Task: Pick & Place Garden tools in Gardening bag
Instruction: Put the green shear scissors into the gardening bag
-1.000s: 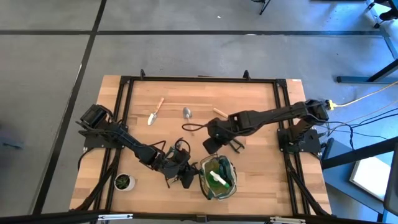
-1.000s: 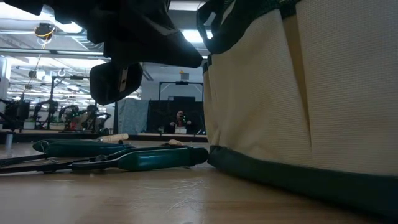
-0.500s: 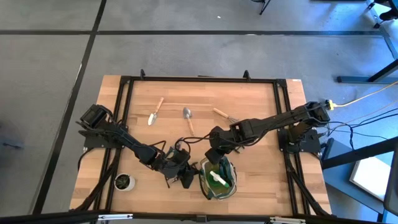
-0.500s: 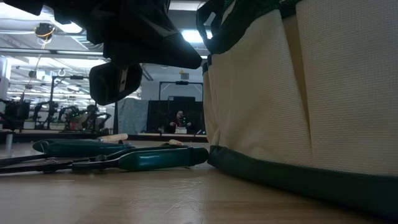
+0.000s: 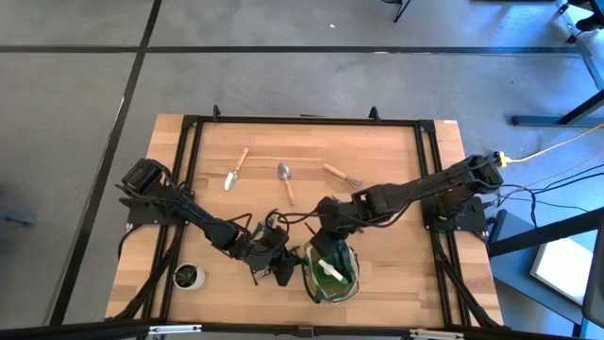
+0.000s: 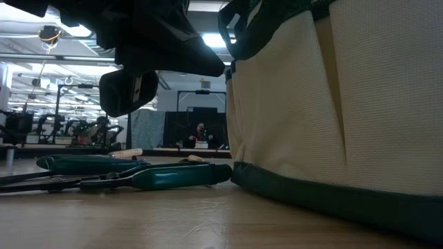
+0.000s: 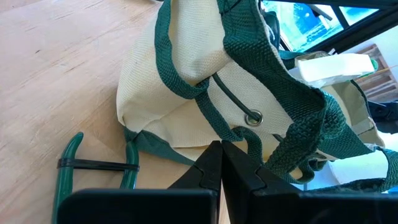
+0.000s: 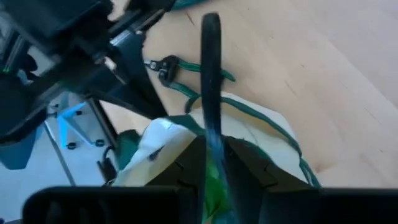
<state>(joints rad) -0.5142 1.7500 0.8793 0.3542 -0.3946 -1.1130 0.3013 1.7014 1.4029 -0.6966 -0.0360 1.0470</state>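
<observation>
Pale wood tabletop (image 5: 377,161) w/ black frame rails carries everything. Olive-green and khaki fabric gardening bag (image 5: 330,269) sits at the near edge, centre-right, mouth open upward; green spray bottle w/ white trigger (image 5: 331,271) already inside it. In low view bag's khaki wall (image 6: 332,104) fills the right half.

Left arm reaches in from the left side, left pincer (image 5: 279,267) right at the bag's left flank; fingers pressed together, tips against the green webbing near the metal eyelet (image 7: 252,117) per left wrist view.

Right arm stretches across from the right side, right pincer (image 5: 326,236) just above the bag's far rim, part open around a dark-handled pruning shears handle (image 8: 211,68) that sticks up between its fingers.

Green-handled long tool (image 6: 166,177) lies flat on tabletop just left of the bag, near-touching its base.

Still out on far part of tabletop, well apart from bag: wooden-handled trowel (image 5: 235,169) left, wooden-handled metal scoop (image 5: 285,178) mid, wooden-handled fork (image 5: 341,175) right.

Small round potted plant (image 5: 188,276) at near-left corner.
</observation>
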